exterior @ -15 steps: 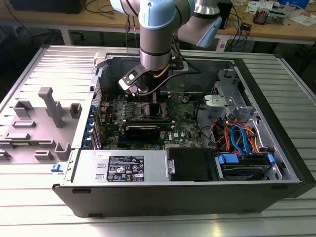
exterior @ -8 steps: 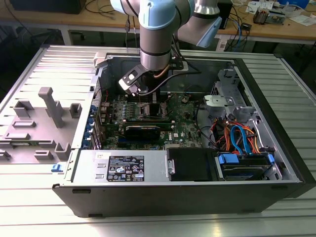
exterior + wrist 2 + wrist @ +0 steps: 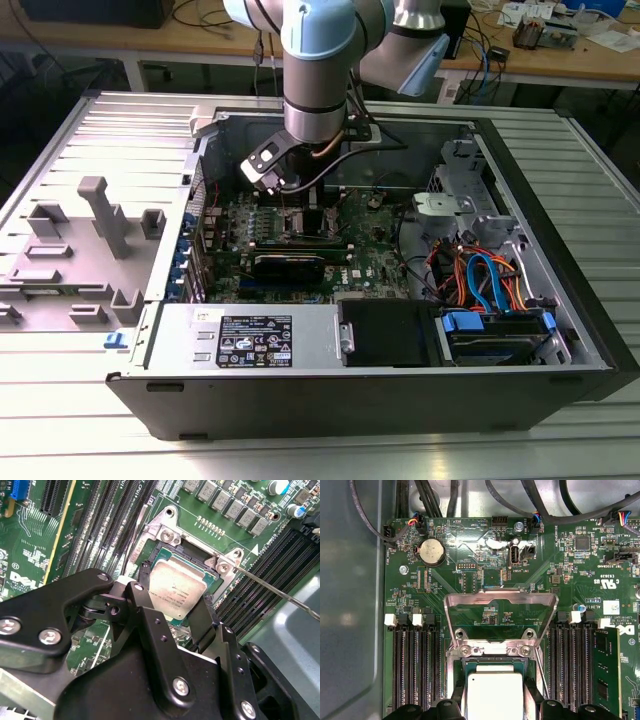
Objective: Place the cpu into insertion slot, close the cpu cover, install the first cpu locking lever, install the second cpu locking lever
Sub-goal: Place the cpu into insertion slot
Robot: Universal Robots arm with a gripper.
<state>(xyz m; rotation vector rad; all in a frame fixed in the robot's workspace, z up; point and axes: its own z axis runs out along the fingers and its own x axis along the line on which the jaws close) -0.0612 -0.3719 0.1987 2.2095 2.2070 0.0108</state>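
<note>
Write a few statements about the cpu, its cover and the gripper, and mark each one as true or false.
1. The cpu cover is closed flat over the cpu. False: it stands open, swung away from the insertion slot.
2. The cpu's silver top faces away from the board. True.
3. The gripper hangs empty, far from the cpu. False: its fingers sit against two opposite sides of the cpu, right at the insertion slot.
4. A round coin battery sits on the green board. True.
</note>
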